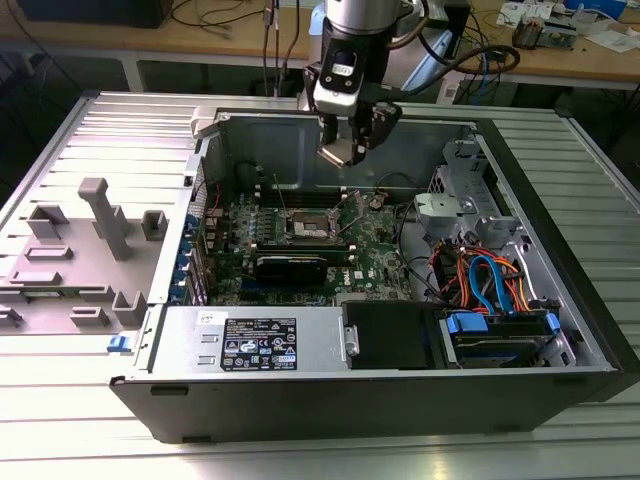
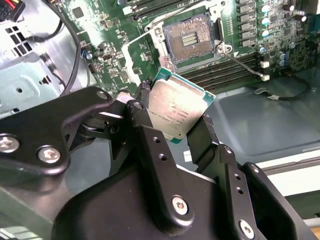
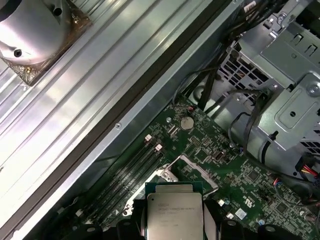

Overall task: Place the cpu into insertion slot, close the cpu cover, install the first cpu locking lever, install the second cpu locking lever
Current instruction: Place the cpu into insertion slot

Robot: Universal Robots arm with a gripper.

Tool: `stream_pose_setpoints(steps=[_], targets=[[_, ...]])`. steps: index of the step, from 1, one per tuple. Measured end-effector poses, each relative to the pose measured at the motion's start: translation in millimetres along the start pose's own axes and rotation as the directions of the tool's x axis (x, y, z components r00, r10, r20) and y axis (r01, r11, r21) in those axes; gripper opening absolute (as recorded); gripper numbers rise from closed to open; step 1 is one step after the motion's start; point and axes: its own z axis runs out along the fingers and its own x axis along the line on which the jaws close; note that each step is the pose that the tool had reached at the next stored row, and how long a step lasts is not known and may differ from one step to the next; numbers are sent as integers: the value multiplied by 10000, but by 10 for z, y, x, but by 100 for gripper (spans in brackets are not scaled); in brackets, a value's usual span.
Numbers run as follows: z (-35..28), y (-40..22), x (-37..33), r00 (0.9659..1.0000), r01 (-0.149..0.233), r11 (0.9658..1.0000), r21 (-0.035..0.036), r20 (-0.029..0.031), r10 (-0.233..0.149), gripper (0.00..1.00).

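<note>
My gripper (image 1: 345, 150) hangs over the open computer case, above and behind the insertion slot (image 1: 307, 227). It is shut on the cpu (image 2: 177, 110), a flat square chip with a silver-grey top and green edge, pinched at two opposite sides by the black fingers (image 2: 207, 132). In the second wrist view the insertion slot (image 2: 192, 40) lies uncovered, its contact field showing, a short way beyond the chip. A thin wire locking lever (image 2: 245, 65) sticks out beside it. In the first wrist view the cpu (image 3: 175, 212) sits in front of the raised silvery cpu cover (image 3: 200, 170).
The green motherboard (image 1: 375, 250) carries memory slots and a black card near the socket. A power supply (image 1: 260, 340) lines the case's front, and a drive cage with coloured cables (image 1: 490, 290) stands at the exterior view's right. A grey fixture tray (image 1: 80, 250) lies outside, left.
</note>
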Motion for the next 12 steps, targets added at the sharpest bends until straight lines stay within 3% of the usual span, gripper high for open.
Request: stream_pose_setpoints(steps=[6,12], targets=[[88,-6,-3,9990,-445,9990,16,36,445,55],[95,-7,-3,9985,-538,9985,23,34,538,55]])
